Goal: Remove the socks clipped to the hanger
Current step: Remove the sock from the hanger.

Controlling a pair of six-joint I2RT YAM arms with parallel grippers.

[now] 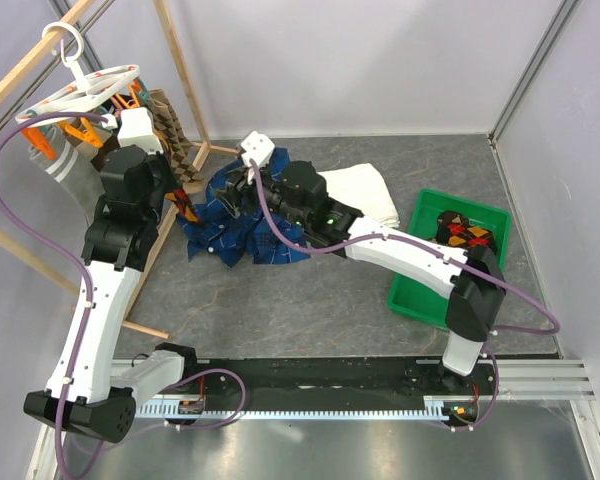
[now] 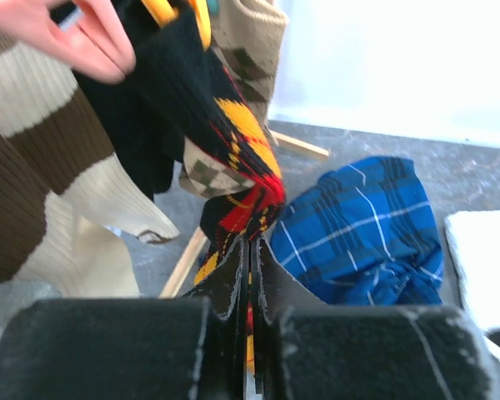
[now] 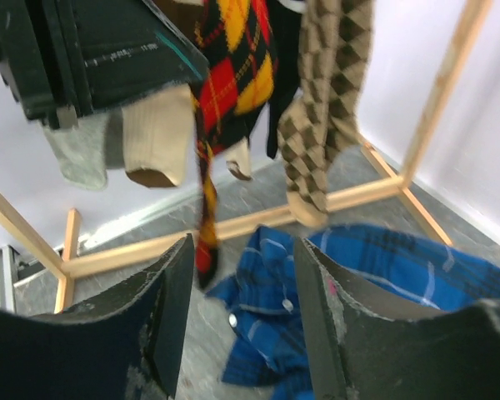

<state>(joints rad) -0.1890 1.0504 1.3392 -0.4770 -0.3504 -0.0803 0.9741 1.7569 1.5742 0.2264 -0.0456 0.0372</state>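
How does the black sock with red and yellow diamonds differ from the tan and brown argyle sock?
Colour: the black sock with red and yellow diamonds is bright on dark; the tan and brown argyle sock is muted. Grip: the black sock is pinched by the left gripper, fingers shut; the tan sock hangs free. Both carry diamond patterns and hang down.

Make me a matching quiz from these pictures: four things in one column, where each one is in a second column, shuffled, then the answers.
1. black, red and yellow sock
2. blue plaid shirt
3. white towel
4. green bin

A. flat between shirt and bin
B. pinched in the left gripper's shut jaws
C. far right, with a patterned sock inside
D. crumpled beneath the open right gripper

Pairs: 1-B, 2-D, 3-A, 4-C.
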